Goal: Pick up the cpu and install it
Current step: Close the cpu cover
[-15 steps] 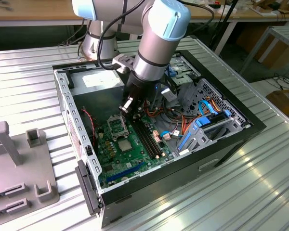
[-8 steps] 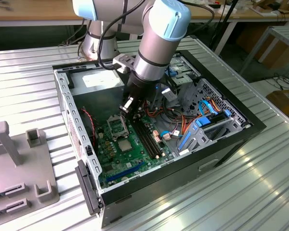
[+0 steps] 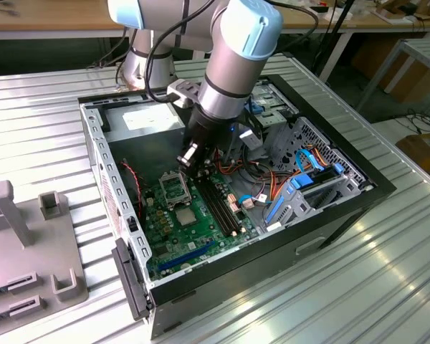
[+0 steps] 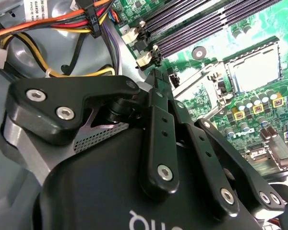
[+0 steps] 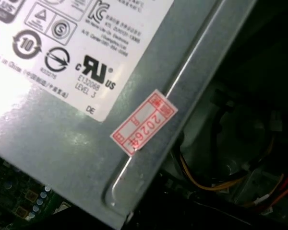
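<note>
The gripper [image 3: 189, 159] hangs low inside the open computer case [image 3: 358, 204], just above the motherboard [image 3: 201, 240] and right beside the square metal-framed socket [image 3: 173, 188]. In the second wrist view its black fingers [image 4: 161, 96] come together to a narrow tip with nothing between them. The cpu [image 3: 186, 216] lies flat on the green board just beside the socket, on the side nearer the case's front edge, not seated in it; in the second wrist view the cpu [image 4: 256, 70] shows as a pale square in a metal frame. The long black memory slots [image 3: 218, 208] run next to it. The grey power supply [image 3: 145, 120] sits behind the arm, its labelled face [image 5: 62, 52] close in the first wrist view
</note>
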Tool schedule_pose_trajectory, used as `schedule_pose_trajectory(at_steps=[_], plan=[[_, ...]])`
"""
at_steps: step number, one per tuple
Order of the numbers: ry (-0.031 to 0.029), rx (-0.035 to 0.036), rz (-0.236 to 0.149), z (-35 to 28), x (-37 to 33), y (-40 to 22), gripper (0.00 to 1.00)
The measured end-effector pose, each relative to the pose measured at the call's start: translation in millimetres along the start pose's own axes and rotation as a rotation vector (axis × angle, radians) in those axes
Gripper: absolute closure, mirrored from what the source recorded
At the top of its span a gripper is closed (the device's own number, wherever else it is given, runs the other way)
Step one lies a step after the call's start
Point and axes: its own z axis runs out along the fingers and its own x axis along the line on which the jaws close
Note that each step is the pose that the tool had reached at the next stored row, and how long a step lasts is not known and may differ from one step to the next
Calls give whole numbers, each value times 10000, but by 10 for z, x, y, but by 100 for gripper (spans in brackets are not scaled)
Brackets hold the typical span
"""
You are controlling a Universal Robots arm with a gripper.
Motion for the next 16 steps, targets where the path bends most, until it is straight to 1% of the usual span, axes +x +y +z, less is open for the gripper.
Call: schedule_pose_trajectory(at_steps=[5, 8, 12, 16], plan=[[-47, -80, -13, 27, 13, 6, 89], [-62, -110, -48, 30, 16, 6, 89], [-59, -112, -140, 23, 20, 4, 89], [-44, -102, -300, -1, 24, 6, 89]])
